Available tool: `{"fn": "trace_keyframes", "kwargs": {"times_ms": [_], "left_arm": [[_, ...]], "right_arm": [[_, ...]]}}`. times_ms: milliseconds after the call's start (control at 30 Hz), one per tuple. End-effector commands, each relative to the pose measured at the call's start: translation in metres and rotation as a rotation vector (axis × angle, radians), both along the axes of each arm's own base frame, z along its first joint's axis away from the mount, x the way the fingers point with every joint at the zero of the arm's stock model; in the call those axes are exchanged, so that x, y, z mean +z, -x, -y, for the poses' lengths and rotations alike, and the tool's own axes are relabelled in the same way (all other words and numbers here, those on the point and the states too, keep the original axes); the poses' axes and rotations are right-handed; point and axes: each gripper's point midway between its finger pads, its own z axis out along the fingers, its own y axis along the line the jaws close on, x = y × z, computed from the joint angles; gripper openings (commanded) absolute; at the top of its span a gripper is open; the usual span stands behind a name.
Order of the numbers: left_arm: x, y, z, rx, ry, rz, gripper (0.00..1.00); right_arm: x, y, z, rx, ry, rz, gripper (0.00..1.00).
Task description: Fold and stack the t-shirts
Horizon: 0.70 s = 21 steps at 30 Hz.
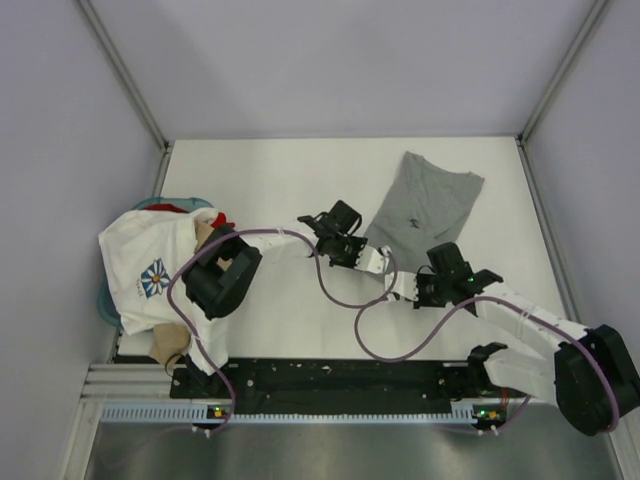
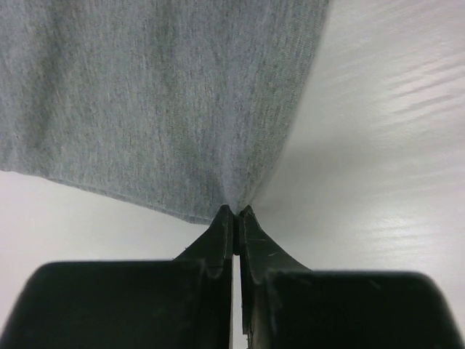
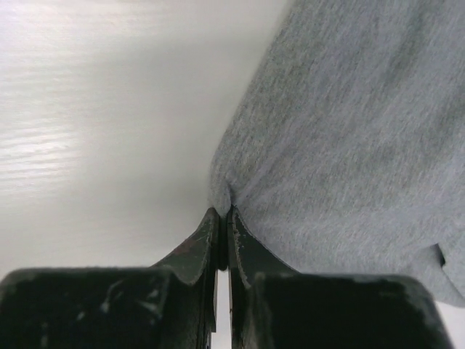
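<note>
Both arms stretch low over the surface [image 1: 270, 180], left tool [image 2: 237, 212] and right tool [image 3: 222, 212] each pinching the near edge of the grey shirt [image 1: 425, 205] spread ahead of them; other shirts [image 1: 150, 275] lie heaped behind the left tool.

The top camera looks down from high above and behind the arm bases, far enough to take in the whole table [image 1: 270, 170]. The left wrist camera sits just behind the left gripper [image 2: 237, 212] and looks forward along it, very close; the right wrist camera does the same behind the right gripper [image 3: 223, 212]. Just ahead of the tips both see the same grey t-shirt [image 2: 160, 94], which the top view shows too
</note>
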Motion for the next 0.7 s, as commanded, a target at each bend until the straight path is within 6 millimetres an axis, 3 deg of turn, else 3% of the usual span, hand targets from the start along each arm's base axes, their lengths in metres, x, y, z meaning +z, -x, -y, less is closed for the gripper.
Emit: {"fn": "trace_keyframes", "kwargs": {"times_ms": [0,100,333,500,667], "left_arm": [[0.024,0.03,-0.025,0.064,-0.043,-0.086,0.0],[0.044,0.05,-0.039,0.083,-0.036,-0.125,0.0],[0.065,0.12,-0.082,0.077,-0.143,-0.357,0.0],[0.107,0.148,-0.079,0.076,-0.131,-0.418,0.0],[0.139,0.167,-0.08,0.069,-0.106,-0.482,0.0]], "right_arm": [[0.025,0.035,-0.023,0.064,-0.081,-0.109,0.0],[0.038,0.06,-0.025,0.104,-0.09,-0.161,0.0],[0.088,0.108,-0.036,0.217,-0.214,-0.236,0.0],[0.135,0.129,-0.049,0.243,-0.348,-0.278,0.0],[0.157,0.147,-0.057,0.281,-0.44,-0.322,0.0]]}}
